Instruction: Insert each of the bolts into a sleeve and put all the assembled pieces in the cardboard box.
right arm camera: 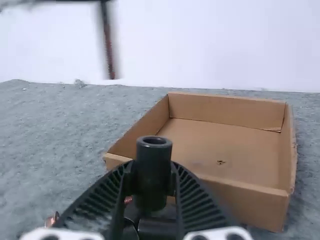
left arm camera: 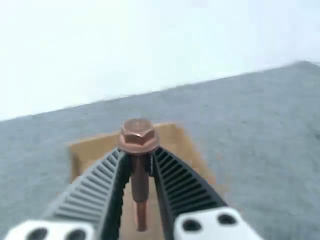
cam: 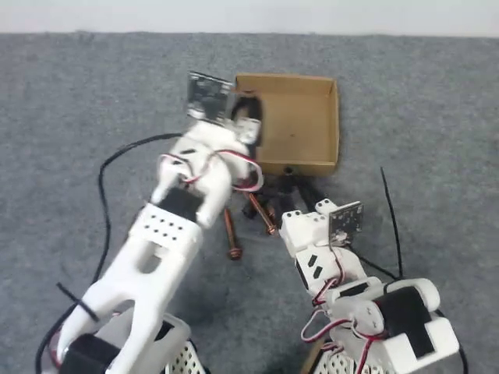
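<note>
Stretches left arm [cam: 168,234] far forward, left gripper [left arm camera: 137,152] clamped on a bolt [left arm camera: 137,135]; holds right arm [cam: 331,273] folded short, right gripper [right arm camera: 151,169] gripping an upright sleeve [right arm camera: 153,150].

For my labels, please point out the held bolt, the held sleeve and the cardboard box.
bolt [left arm camera: 138,136]: left wrist view, on its hexagonal head.
sleeve [right arm camera: 152,171]: right wrist view, on its side wall.
cardboard box [cam: 300,117]: high view, on its bare floor.
</note>
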